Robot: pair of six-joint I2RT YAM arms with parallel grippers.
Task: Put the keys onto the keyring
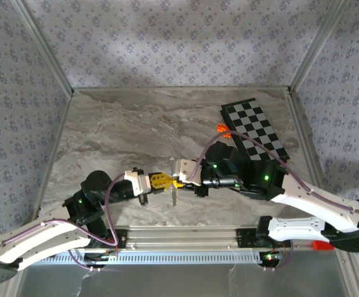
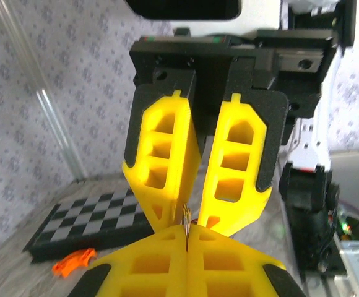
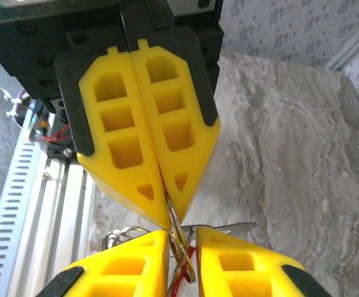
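Note:
My two grippers meet tip to tip above the near middle of the marble table (image 1: pixel 136 124). The left gripper (image 2: pixel 186 230) is shut, pinching the thin keyring (image 2: pixel 185 218) edge-on between its yellow fingertips. In the right wrist view the keyring (image 3: pixel 177 229) runs from the left gripper (image 3: pixel 168 213) down into the gap of the right gripper (image 3: pixel 181 238), whose jaws stand slightly apart. A silver key (image 3: pixel 236 227) with a red bit (image 3: pixel 187 257) hangs on the ring there. From above, a key (image 1: pixel 174 197) dangles below the fingertips.
A black-and-grey checkerboard (image 1: pixel 254 131) lies at the back right, with an orange curved piece (image 1: pixel 223 129) beside its left edge. A metal rail (image 1: pixel 185 238) runs along the near edge. A red block (image 1: pixel 320 245) sits by the right arm's base. Patterned walls enclose the table.

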